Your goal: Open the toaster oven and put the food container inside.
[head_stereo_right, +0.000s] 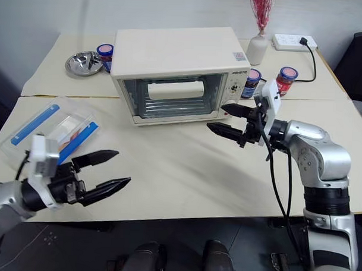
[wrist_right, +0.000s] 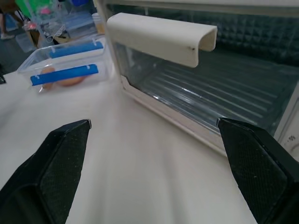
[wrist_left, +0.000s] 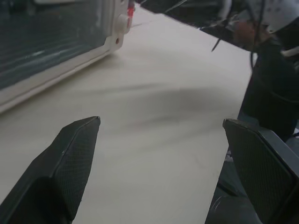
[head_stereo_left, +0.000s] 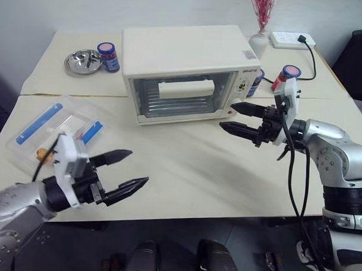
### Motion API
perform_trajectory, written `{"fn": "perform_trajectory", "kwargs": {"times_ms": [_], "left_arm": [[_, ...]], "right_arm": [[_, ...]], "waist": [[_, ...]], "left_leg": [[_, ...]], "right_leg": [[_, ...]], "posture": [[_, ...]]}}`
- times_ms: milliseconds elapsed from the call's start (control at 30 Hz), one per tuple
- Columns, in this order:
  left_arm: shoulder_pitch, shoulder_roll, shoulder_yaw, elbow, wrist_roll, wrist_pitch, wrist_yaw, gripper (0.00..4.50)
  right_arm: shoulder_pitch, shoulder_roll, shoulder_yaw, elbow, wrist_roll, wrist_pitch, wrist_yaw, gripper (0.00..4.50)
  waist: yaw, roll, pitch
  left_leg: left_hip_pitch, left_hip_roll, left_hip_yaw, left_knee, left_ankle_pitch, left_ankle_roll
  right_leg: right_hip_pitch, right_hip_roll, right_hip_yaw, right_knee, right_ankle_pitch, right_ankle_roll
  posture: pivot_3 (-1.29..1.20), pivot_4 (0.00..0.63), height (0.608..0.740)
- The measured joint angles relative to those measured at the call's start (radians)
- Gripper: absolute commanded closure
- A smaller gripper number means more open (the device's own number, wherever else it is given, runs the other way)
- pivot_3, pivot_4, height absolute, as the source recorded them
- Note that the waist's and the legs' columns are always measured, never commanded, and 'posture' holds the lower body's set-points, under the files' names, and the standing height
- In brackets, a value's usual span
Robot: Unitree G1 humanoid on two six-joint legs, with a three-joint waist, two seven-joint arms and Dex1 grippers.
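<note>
From the head, the toaster oven (head_stereo_left: 183,73) sits door shut at the table's (head_stereo_left: 197,172) far middle, the food container (head_stereo_left: 56,128) near the left edge, bare tabletop between. The left gripper (head_stereo_left: 123,172) hovers fingers apart near the front edge. From the right wrist, the right gripper (wrist_right: 154,154), also spread, faces the oven's handle (wrist_right: 161,37).

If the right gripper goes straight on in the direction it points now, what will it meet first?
Most likely the toaster oven: the open right gripper faces its closed glass door, just below the white handle. The food container lies off to one side of that line. Depth is hard to judge.
</note>
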State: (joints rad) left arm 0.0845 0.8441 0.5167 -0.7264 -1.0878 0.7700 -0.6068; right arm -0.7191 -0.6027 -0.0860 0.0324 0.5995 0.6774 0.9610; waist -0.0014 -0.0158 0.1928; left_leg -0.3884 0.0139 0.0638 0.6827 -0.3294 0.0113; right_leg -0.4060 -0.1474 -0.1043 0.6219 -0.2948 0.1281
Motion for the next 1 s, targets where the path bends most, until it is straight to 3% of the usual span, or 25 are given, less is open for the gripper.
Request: {"fn": "perform_trajectory", "kwargs": {"times_ms": [133, 333, 733, 833, 1000], "left_arm": [[-0.136, 0.093, 0.037, 0.096, -0.073, 0.027, -0.008, 0.03], [-0.206, 0.154, 0.042, 0.163, -0.083, 0.036, -0.042, 0.03], [-0.309, 0.134, -0.027, 0.209, 0.021, 0.014, -0.016, 0.03], [-0.400, 0.078, -0.095, 0.252, 0.092, -0.012, 0.050, 0.58], [-0.578, 0.019, -0.186, 0.329, 0.169, -0.034, 0.101, 2.10]], "right_arm": [[-0.108, 0.093, 0.031, 0.134, -0.046, -0.058, -0.019, 0.00], [-0.168, 0.182, 0.084, 0.251, -0.113, -0.134, -0.015, 0.00], [-0.094, 0.176, 0.097, 0.076, -0.099, -0.104, 0.043, 0.00], [-0.047, 0.166, 0.098, 0.018, -0.094, -0.088, 0.042, 0.00], [0.026, 0.159, 0.108, -0.066, -0.095, -0.086, 0.023, 0.00]], "waist": [[-0.003, 0.000, 0.000], [-0.005, 0.001, 0.001], [-0.004, 0.001, 0.001], [-0.003, 0.002, 0.001], [-0.004, 0.002, 0.001]], "left_leg": [[0.000, 0.000, 0.000, 0.000, 0.000, -0.001], [-0.001, 0.000, 0.001, -0.001, 0.000, -0.001], [-0.001, 0.000, 0.001, -0.001, 0.000, -0.002], [-0.001, 0.000, 0.002, -0.001, 0.000, -0.002], [-0.001, 0.000, 0.003, -0.001, 0.000, -0.003]], "right_leg": [[0.000, 0.001, 0.000, 0.001, 0.000, 0.000], [-0.002, 0.001, 0.000, 0.001, 0.000, 0.000], [-0.003, 0.002, 0.000, 0.001, 0.000, 0.000], [-0.003, 0.002, 0.000, 0.002, 0.000, 0.000], [-0.004, 0.003, 0.000, 0.002, 0.000, 0.000]], "posture": [[0.00, 0.150, 0.740], [0.00, 0.150, 0.740], [0.00, 0.150, 0.740], [0.00, 0.150, 0.740], [0.00, 0.150, 0.740]]}}
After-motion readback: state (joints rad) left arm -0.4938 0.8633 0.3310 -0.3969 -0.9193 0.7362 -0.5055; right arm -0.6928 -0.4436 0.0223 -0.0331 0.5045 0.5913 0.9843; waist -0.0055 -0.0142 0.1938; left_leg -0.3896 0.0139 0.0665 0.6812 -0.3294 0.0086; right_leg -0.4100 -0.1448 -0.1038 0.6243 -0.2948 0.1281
